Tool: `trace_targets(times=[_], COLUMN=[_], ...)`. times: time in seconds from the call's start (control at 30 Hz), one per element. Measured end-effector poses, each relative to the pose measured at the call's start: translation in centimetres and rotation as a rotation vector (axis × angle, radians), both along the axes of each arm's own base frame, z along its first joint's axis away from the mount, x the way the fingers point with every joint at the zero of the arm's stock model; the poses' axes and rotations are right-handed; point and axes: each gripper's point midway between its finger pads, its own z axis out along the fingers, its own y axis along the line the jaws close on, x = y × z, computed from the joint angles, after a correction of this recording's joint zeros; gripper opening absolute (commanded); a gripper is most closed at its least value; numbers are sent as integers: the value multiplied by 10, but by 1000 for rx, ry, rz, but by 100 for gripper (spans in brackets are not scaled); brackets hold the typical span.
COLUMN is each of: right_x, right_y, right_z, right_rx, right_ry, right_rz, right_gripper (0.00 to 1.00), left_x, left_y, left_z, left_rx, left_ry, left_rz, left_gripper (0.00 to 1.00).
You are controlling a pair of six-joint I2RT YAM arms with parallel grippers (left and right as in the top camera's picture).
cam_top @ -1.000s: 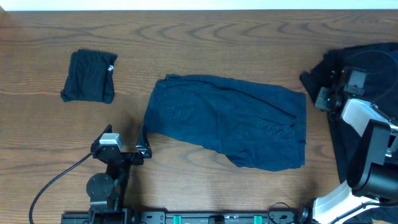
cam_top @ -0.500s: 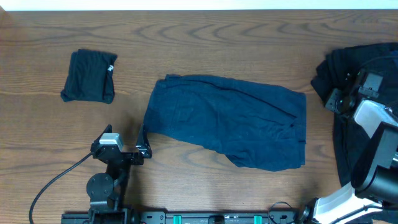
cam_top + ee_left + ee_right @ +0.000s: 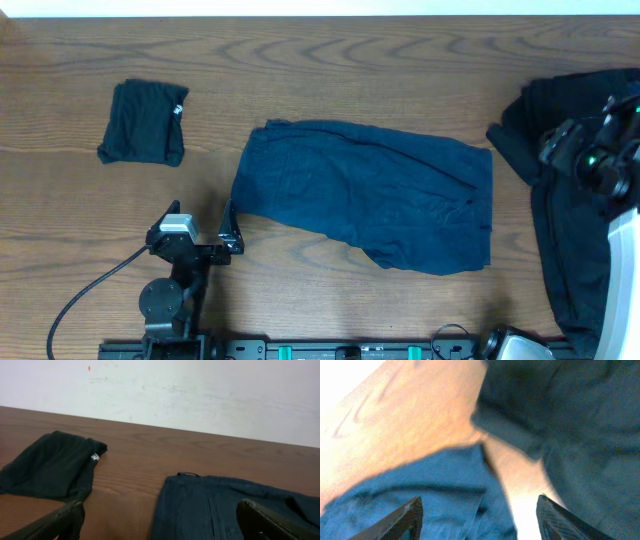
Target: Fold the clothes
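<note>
Navy shorts lie flat left of the right gripper, jaws spread.

Garments, 3 lots:
- 1 navy shorts, centre of frame
- 1 folded dark garment, upper left
- 1 dark heap, right edge; number of pieces unclear

Robot arms, 2: left arm at lower left, right arm at right edge.

Wooden table: 1.
</note>
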Motion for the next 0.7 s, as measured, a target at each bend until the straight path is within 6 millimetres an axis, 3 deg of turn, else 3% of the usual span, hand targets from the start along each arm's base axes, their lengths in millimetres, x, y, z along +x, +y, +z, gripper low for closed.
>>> trace_targets(times=[0.1,0.27,0.5,0.7], right_x=[-9,-29,-58,-67], right_y=[28,71,87,98], right_z=[-12,-51,-113,-138], right_rx=[51,116,168,216], right_ry=[63,179,303,310], right_rz=[66,170,174,193], right_gripper=[70,63,55,54], left_x=[0,0,0,0], left_y=[0,0,0,0], left_z=[0,0,0,0], left_rx=[0,0,0,0], left_ry=[0,0,0,0], left_rz=[0,0,0,0], left_gripper=[98,98,98,98])
